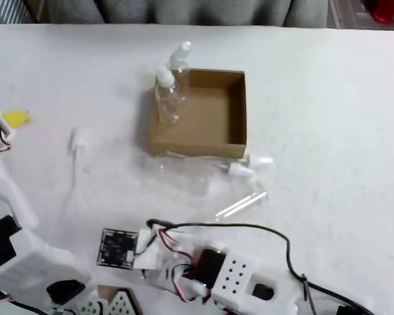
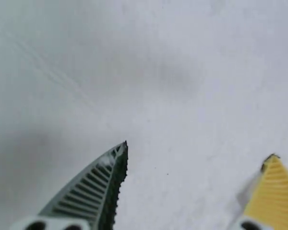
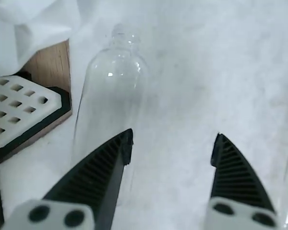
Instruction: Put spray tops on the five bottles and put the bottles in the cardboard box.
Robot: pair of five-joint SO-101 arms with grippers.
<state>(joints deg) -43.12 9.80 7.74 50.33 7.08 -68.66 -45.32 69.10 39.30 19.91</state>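
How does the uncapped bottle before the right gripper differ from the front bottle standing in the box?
The uncapped bottle has a bare neck; the boxed bottle wears a white spray top. The uncapped bottle lies on the table; the boxed bottle stands upright inside the cardboard box. Both are clear.

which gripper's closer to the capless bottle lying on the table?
Right. The right gripper is open, with the capless bottle lying close by one of its fingers. The left gripper is open over bare tablecloth.
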